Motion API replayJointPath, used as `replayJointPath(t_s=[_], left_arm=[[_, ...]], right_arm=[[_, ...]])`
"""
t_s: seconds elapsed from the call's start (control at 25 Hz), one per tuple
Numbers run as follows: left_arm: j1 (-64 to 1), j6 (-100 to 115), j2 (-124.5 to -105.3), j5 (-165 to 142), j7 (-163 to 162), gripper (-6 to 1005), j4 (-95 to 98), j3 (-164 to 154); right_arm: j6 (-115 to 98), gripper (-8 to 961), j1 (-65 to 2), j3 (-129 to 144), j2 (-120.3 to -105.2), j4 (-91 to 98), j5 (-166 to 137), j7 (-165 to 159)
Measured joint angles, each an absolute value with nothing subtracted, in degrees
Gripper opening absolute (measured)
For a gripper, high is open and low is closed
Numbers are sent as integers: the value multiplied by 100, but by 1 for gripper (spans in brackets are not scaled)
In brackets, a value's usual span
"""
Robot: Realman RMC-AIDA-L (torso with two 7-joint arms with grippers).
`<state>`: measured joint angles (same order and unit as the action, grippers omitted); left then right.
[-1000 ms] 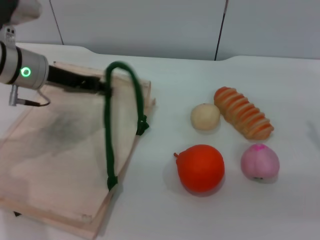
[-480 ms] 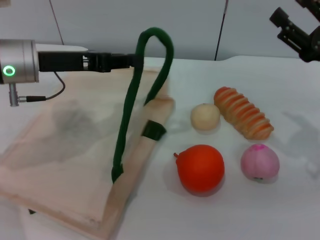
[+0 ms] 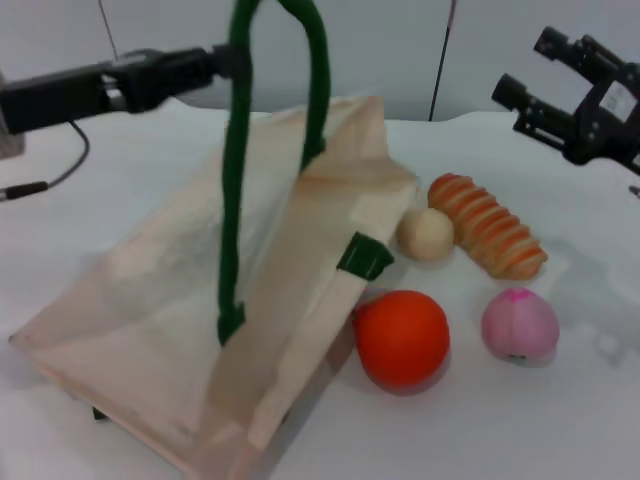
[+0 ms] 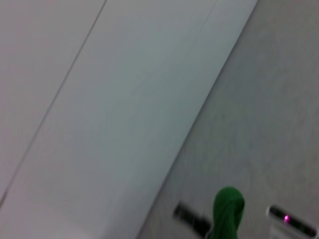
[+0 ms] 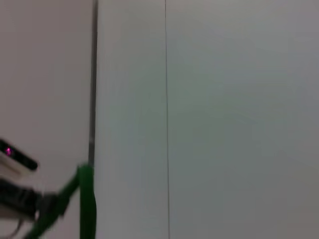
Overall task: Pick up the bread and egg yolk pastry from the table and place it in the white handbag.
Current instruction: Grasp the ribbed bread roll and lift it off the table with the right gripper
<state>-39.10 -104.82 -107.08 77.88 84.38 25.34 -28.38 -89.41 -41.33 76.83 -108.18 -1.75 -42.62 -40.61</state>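
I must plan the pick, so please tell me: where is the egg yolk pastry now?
In the head view the egg yolk pastry lies on the table right of centre, between the lifted white handbag and the bread, touching the bread.

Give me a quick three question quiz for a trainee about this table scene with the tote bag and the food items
1. True or false: the left gripper holds the white handbag up by its green handle.
2. What touches the bread: A the egg yolk pastry, B the pink ball, C the orange fruit?
3. Fill in: the right gripper is ___.

Key: 1 true; 2 A; 3 open, above the table.
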Motion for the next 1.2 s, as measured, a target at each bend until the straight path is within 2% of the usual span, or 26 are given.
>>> replayJointPath(t_s=[0.2,0.32,0.72,0.88,1.2], left_arm=[[-3549,-10656,-10636,8588,8531,114,2531,-2839],[-3369,-10667,-10580,8983,8511,114,2528,-2833],[-3147,-10623,-10504,9304,8396,114,2513,-2443],[-3112,-10603,-10511,9272,8394,114,2513,-2331],[-3042,-10599,-10507,9298,8394,114,2513,-2328]], right_arm=[[-8598,828,-4220,7876,-10632,-87,-4915,-4655],[-8209,828,-4355,7961,-10596,29,-5353,-5128],[-6098,827,-5106,8027,-10802,131,-6704,-6609],[-5530,827,-5186,8025,-10836,241,-7195,-7099],[-4642,827,-5289,8029,-11004,644,-8650,-8424]])
